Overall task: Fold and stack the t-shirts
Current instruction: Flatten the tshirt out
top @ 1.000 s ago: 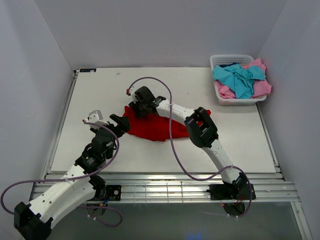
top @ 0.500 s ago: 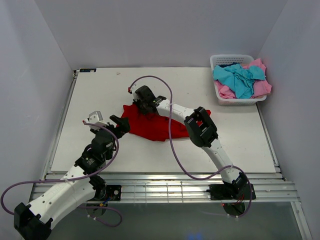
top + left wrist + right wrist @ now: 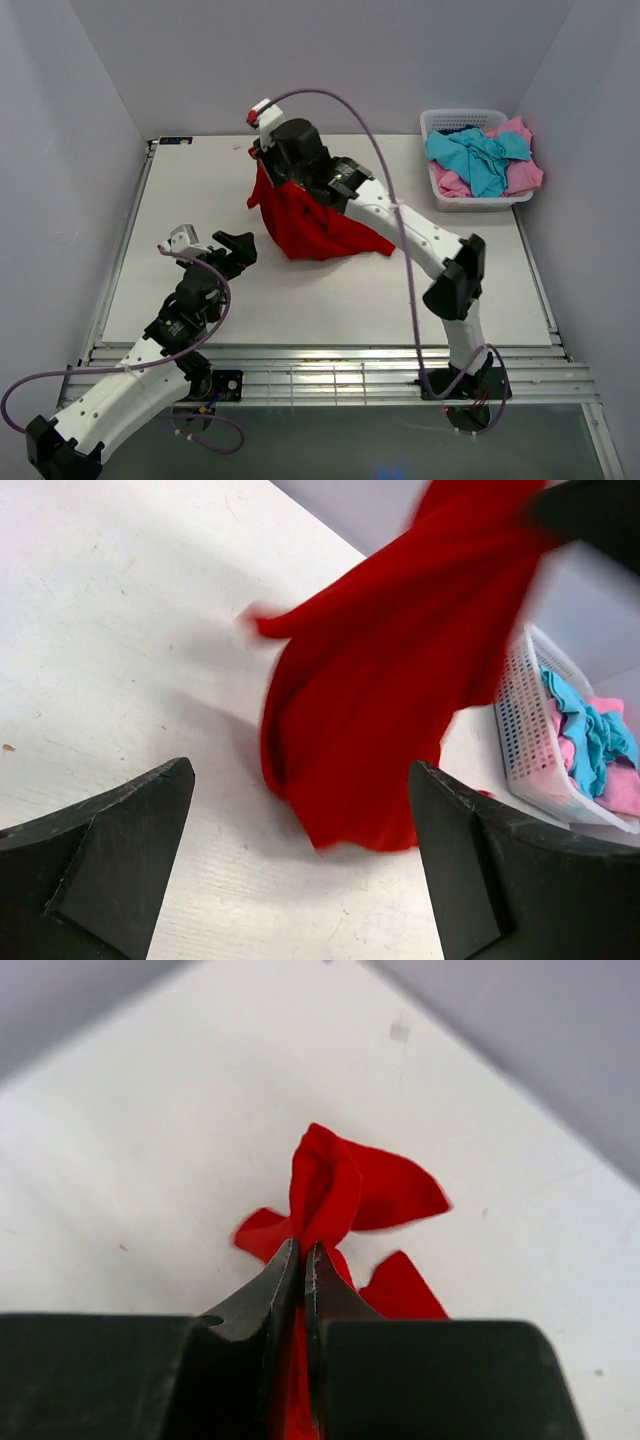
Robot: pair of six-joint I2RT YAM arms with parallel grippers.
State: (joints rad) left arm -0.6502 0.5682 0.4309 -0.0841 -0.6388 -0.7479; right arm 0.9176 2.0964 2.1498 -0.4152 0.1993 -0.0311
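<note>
Right gripper (image 3: 302, 1247) clamped on bunched edge of red t-shirt (image 3: 312, 225), hanging mid-table (image 3: 200, 190), lower part resting there; left gripper (image 3: 240, 248) gaped empty nearby. Should raise higher till cloth hangs free

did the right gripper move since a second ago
Yes. In the top view the right gripper was level with the near wall of the basket; it now sits higher in the picture, hoisting the pinched red shirt.
</note>
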